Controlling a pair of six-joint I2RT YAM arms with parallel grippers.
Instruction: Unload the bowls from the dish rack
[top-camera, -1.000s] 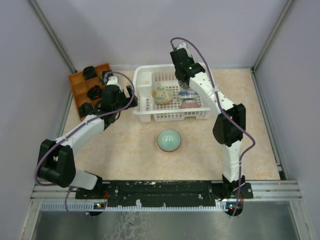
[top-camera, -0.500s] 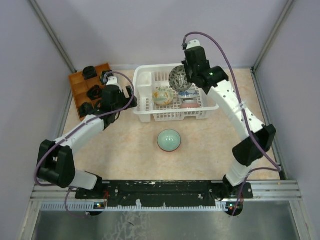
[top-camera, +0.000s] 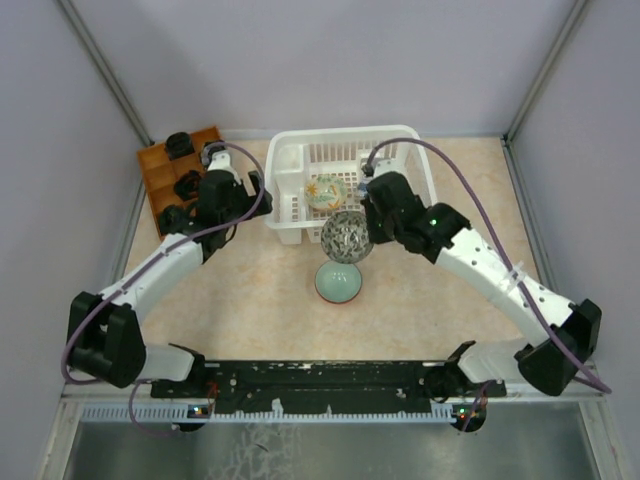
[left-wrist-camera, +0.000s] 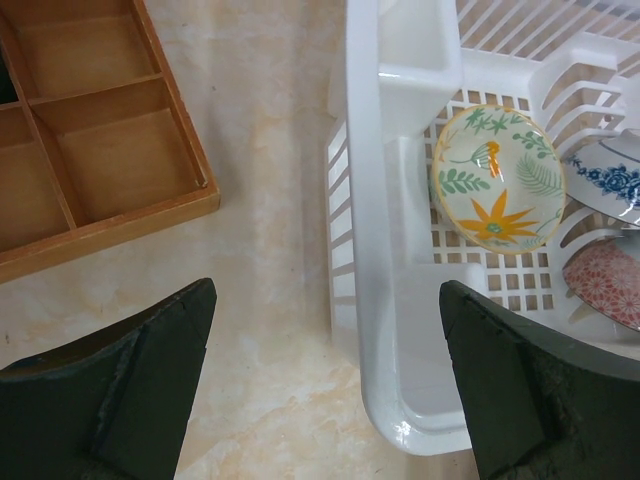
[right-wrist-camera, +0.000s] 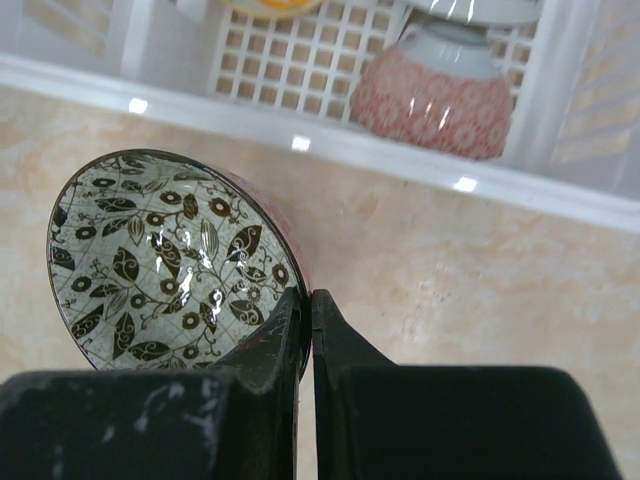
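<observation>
The right gripper (right-wrist-camera: 308, 300) is closed on the rim of the dark leaf-patterned bowl (right-wrist-camera: 165, 260), one finger inside the bowl and one outside. The bowl is held on edge, its patterned interior facing the wrist camera, over the table (top-camera: 250, 290) just outside the near wall of the dish rack (top-camera: 290, 228). In the top view, this bowl lies between the rack wall and the pale green bowl (top-camera: 338, 281), which rests on the table. Whether the two bowls touch cannot be determined.

The left gripper (left-wrist-camera: 325, 300) is spread wide and holds nothing. It hangs over the rack's left wall, one finger over the table and one over the rack floor.

Inside the rack:
- a cream bowl with orange flower and green leaves (left-wrist-camera: 498, 180) leans on edge;
- a blue-flowered bowl (left-wrist-camera: 610, 180) stands to its right;
- a red-patterned bowl (right-wrist-camera: 435, 100) sits against the near wall.

An orange-brown compartment tray (left-wrist-camera: 100, 170) lies left of the rack, apart from it.
</observation>
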